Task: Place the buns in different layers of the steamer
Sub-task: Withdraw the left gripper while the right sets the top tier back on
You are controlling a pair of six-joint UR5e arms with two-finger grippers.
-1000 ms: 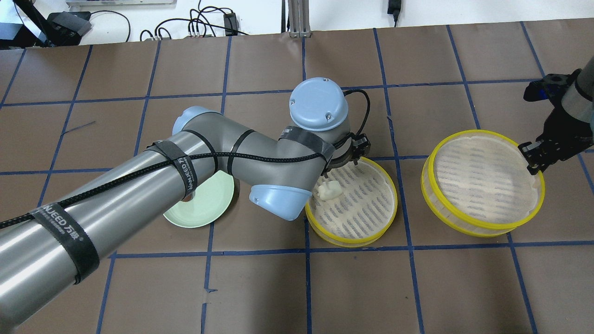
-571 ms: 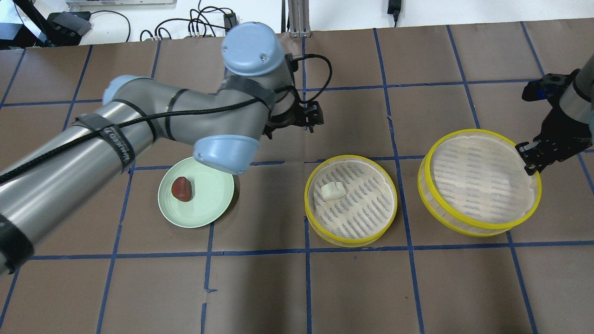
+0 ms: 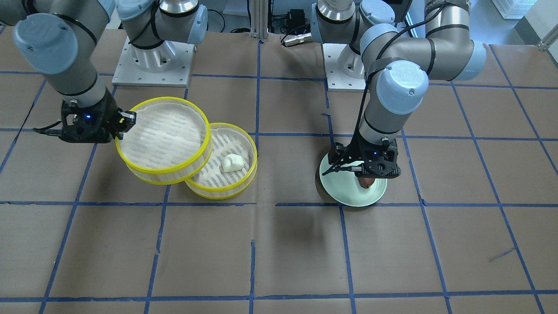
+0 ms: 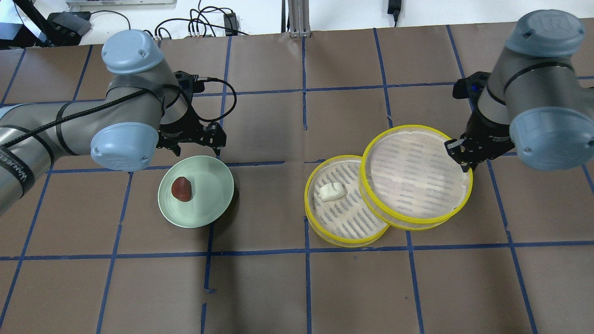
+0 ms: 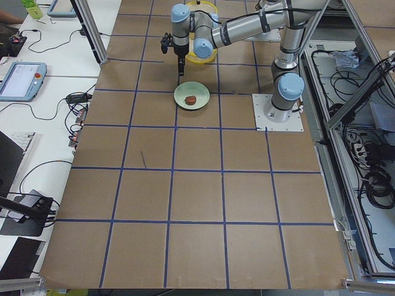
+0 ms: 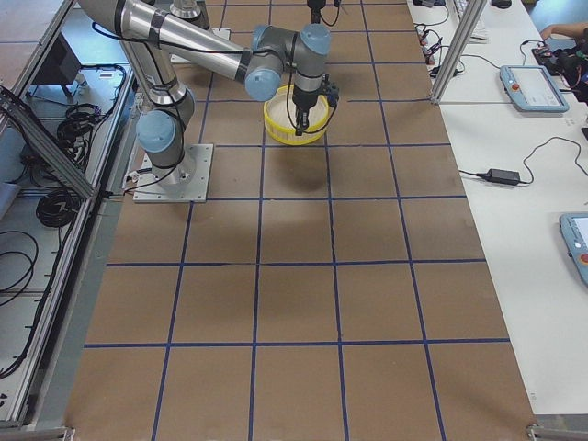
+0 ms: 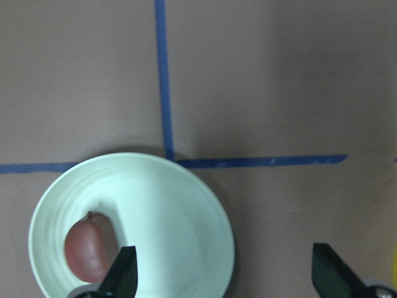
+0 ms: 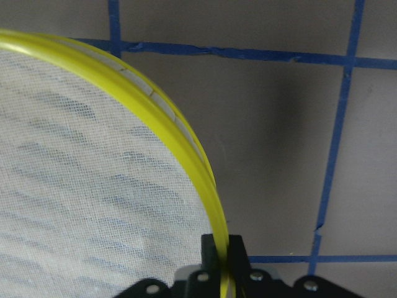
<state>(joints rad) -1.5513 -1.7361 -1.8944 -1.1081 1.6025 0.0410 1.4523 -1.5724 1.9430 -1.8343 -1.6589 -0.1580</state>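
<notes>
The white bun (image 4: 332, 191) lies in the lower steamer layer (image 4: 345, 225) on the table. My right gripper (image 4: 457, 155) is shut on the yellow rim of the second layer (image 4: 413, 171). It holds that layer, empty and slightly tilted, over the right part of the lower one. The grip on the rim also shows in the right wrist view (image 8: 222, 248). The reddish-brown bun (image 4: 181, 189) sits on the pale green plate (image 4: 211, 197). My left gripper (image 4: 195, 147) is open and empty over the plate's far edge. In the left wrist view the bun (image 7: 87, 251) is beside one fingertip (image 7: 124, 276).
The brown table (image 4: 297, 287) is marked with a grid of blue tape. Cables and a metal post (image 4: 295, 18) lie beyond its far edge. In the front view, the two arm bases (image 3: 152, 56) stand at the robot's side of the table.
My left arm swung left, away from the lower layer holding the white bun, to the green plate. My right gripper carried the second layer left until it overlaps the lower one.
</notes>
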